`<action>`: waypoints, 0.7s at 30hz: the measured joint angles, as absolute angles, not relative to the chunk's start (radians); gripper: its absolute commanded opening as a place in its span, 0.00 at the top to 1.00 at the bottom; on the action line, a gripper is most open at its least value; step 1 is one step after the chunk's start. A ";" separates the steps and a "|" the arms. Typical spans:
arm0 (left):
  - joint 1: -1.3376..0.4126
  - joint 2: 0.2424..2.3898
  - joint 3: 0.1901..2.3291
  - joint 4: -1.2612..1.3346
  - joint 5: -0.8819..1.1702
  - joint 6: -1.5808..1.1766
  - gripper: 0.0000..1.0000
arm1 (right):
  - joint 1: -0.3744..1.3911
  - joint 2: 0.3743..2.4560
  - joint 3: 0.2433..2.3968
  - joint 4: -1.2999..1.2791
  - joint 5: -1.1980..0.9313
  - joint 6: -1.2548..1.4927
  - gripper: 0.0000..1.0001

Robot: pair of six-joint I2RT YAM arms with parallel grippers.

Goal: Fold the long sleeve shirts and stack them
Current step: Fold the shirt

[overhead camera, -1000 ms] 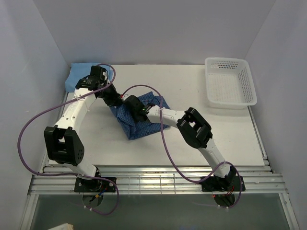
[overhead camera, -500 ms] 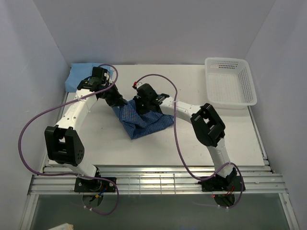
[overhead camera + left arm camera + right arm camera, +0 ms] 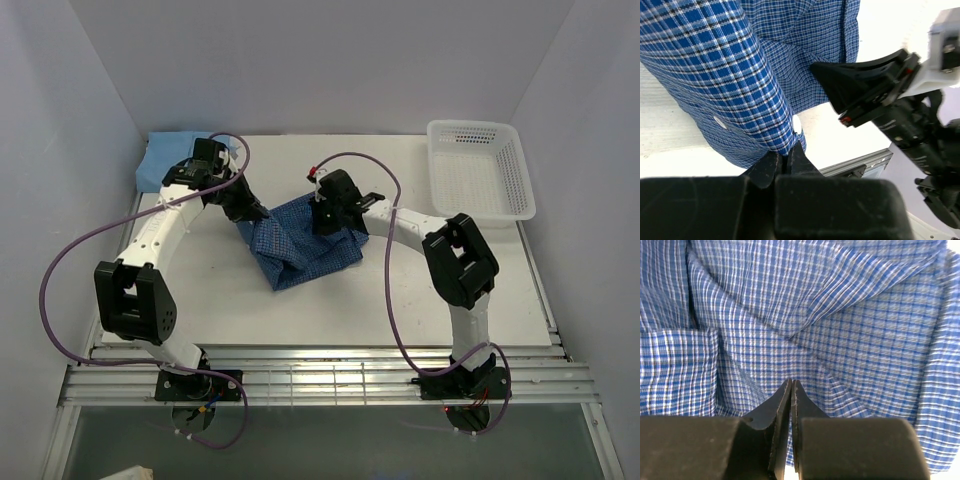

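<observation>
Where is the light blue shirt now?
Top view: the plain light blue cloth shirt lies at the far left corner of the table, partly hidden by the left arm.

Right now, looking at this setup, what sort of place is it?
Probably a robotics lab test cell: plain walls box in a white table, two robot arms are bolted at its near edge, and a dark checked shirt and mesh basket sit on it.

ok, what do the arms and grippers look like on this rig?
Left arm and right arm: white links, boxy black joint housings, a purple cable looping along each. Left gripper and right gripper: black, wedge-shaped fingers.
</observation>
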State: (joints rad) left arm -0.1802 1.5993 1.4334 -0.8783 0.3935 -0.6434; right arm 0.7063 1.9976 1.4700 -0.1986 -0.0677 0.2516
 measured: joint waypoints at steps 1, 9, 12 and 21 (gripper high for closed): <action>-0.184 1.605 1.439 -0.878 0.396 -0.643 1.00 | 0.710 1.998 1.462 -0.198 -0.073 0.250 0.92; -0.269 1.711 1.577 -0.856 0.406 -0.635 1.00 | 0.687 1.958 1.367 -0.207 0.005 0.255 0.92; -0.292 1.737 1.598 -0.849 0.409 -0.635 1.00 | 0.645 1.941 1.321 -0.210 0.038 0.253 0.92; -0.315 1.840 1.666 -0.848 0.409 -0.635 1.00 | 0.579 1.924 1.243 -0.207 0.153 0.217 0.92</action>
State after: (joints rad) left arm -0.3153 1.8404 1.6657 -0.8482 0.4088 -0.6346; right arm 0.5785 1.9236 1.2427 -0.2073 0.1532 0.2173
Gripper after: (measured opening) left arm 0.035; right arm 0.078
